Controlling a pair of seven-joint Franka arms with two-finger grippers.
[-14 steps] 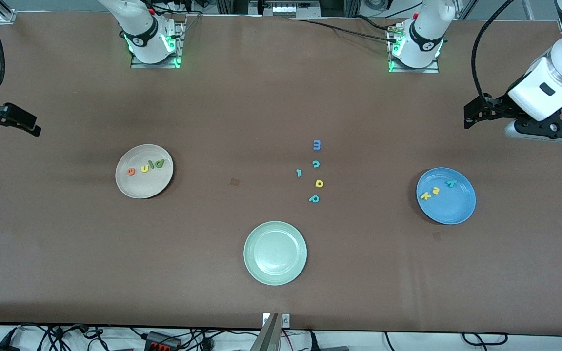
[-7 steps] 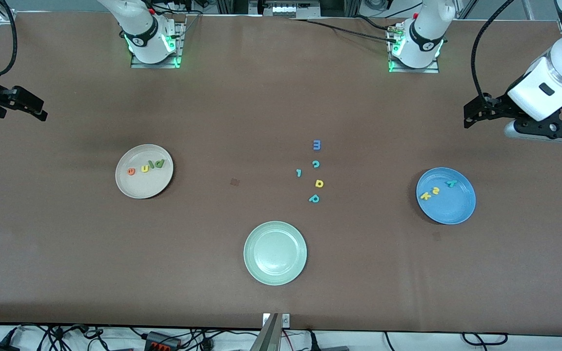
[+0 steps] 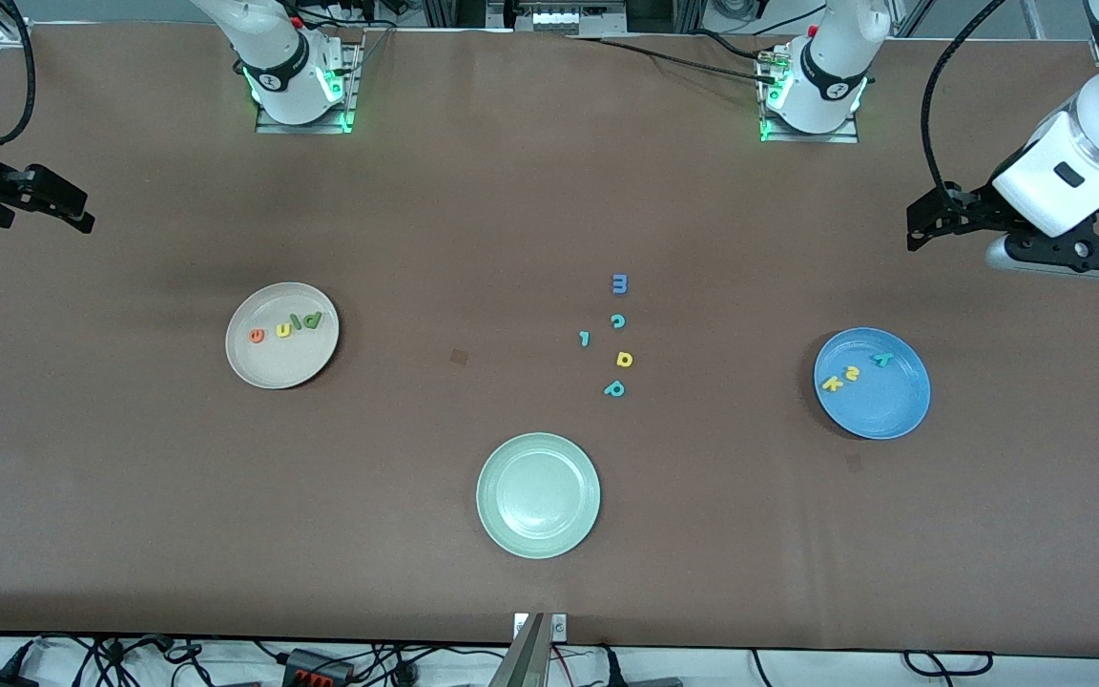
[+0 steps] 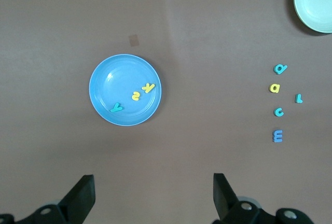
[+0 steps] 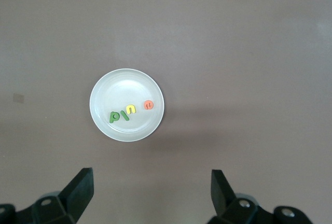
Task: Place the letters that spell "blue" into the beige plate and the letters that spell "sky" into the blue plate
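The beige plate (image 3: 281, 335) lies toward the right arm's end of the worktop (image 3: 473, 219), and four letters are seen on it in a single row: a green stemmed letter (image 3: 315, 320), a dark green bar (image 3: 298, 324), a yellow u (image 3: 282, 329) and an orange e (image 3: 257, 335). The row's long axis runs slightly aslant across the plate, the green end lying a little farther from the front camera than the orange end.

The blue plate (image 3: 872, 383) lies toward the left arm's end and holds a yellow k (image 3: 833, 384), a yellow s (image 3: 852, 373) and a teal y (image 3: 882, 360), set in a similar slanted line.

Both words are judged to be sorted, so the task appears complete. Five spare letters (image 3: 615, 336) are left on the bare worktop between the two plates, presumably because they belong to neither word, and a pale green plate (image 3: 538, 495) nearer the camera holds nothing.

The left gripper (image 4: 153, 195) is held high above the blue plate's end of the worktop, the right gripper (image 5: 150, 193) high above the beige plate's end. The jaws of both are spread wide and carry nothing, which fits arms parked clear of the finished plates.
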